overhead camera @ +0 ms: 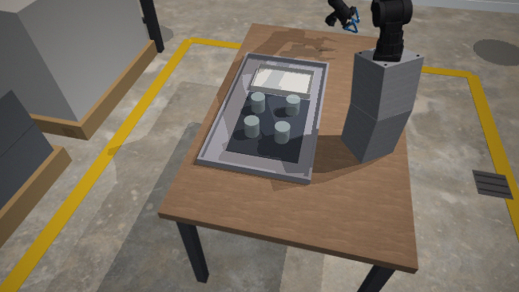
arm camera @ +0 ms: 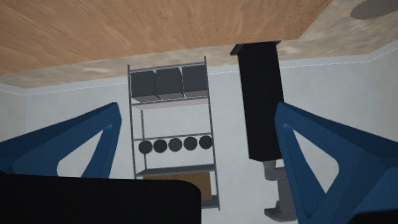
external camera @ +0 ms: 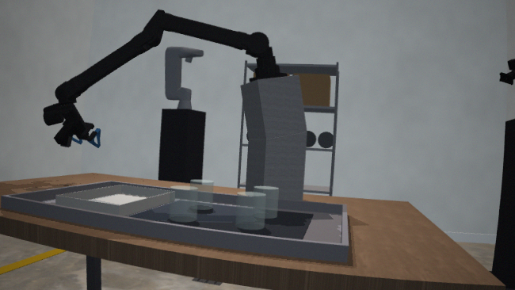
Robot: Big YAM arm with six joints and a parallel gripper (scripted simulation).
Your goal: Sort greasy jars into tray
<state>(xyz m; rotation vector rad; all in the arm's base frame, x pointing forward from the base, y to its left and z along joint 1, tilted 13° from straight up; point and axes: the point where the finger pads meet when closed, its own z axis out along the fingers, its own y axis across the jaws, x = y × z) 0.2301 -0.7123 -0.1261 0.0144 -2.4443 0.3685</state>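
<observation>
The four jars stand upright on the mat, below the tool and past the tray from it. The tool hangs spread, high off the tray end of the bench; reaching the tray-side pair (probably the handier first test) calls for moving mat-ward and down.

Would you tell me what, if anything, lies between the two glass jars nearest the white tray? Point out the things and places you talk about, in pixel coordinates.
Between those two jars (overhead camera: 258,103) (overhead camera: 292,105) nothing stands: only dark mat (overhead camera: 275,101), partly shadowed, shows there in the top view.
</observation>
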